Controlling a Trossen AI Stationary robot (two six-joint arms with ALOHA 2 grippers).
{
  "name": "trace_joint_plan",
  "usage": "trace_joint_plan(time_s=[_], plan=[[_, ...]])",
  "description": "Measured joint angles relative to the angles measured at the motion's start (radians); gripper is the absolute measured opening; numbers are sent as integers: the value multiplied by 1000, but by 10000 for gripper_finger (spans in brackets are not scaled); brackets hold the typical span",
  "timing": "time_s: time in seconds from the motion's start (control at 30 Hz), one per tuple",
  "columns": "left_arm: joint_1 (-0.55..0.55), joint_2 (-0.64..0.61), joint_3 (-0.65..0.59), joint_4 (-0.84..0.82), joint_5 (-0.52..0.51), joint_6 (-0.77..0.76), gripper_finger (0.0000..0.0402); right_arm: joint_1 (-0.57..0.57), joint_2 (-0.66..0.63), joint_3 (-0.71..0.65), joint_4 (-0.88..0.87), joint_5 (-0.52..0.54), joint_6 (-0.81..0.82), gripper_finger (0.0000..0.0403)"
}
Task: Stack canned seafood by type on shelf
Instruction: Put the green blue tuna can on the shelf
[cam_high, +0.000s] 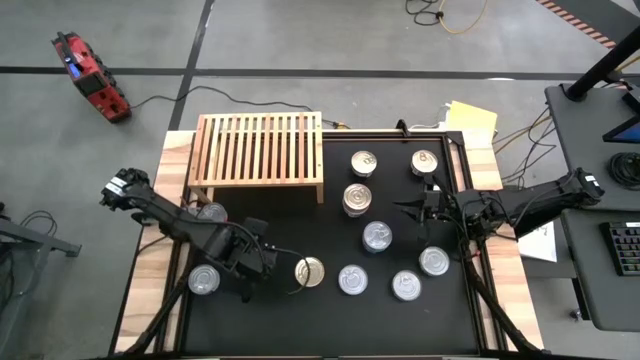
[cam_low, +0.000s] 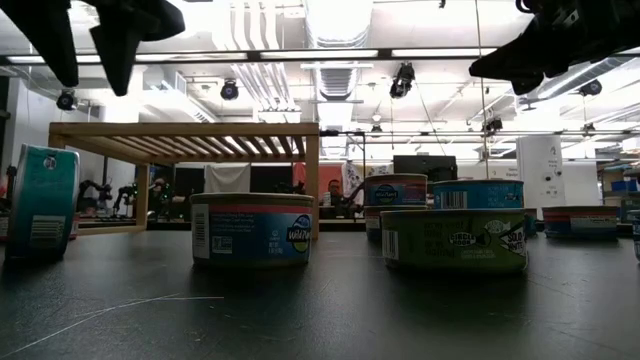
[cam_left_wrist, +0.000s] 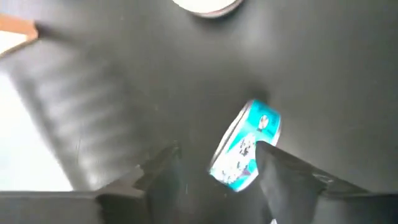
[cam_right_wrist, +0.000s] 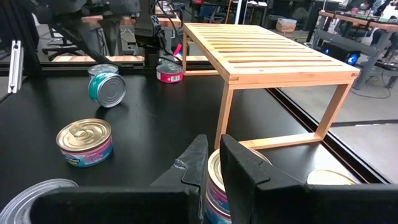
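Front of the black mat (cam_high: 300, 320) there's a loose row of tins (cam_high: 352, 280) sitting flat, and one tipped tin (cam_high: 310, 272) with a teal label up on its edge. The left gripper (cam_low: 88, 55) hangs right over it with its fingers spread, not holding anything. Farther back, the right gripper (cam_high: 408, 208) is slightly open and empty, hovering just beside a two-high stack (cam_high: 358, 198), with the wooden shelf (cam_high: 258, 147) at the mat's far left edge, well apart from the tipped one.
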Motion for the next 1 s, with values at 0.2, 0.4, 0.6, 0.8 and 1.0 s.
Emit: trace_joint_plan(time_s=[0.2, 0.4, 0.6, 0.8, 1.0], plan=[[-1, 0, -50, 37, 93, 41, 247, 0, 0, 0, 0, 0, 33, 34], [-1, 0, -121, 119, 107, 57, 243, 0, 0, 0, 0, 0, 33, 34], [-1, 0, -174, 161, 108, 93, 241, 0, 0, 0, 0, 0, 32, 34], [-1, 0, -206, 164, 112, 94, 240, 0, 0, 0, -1, 0, 32, 34], [-1, 0, -237, 185, 115, 120, 240, 0, 0, 0, -1, 0, 32, 34]])
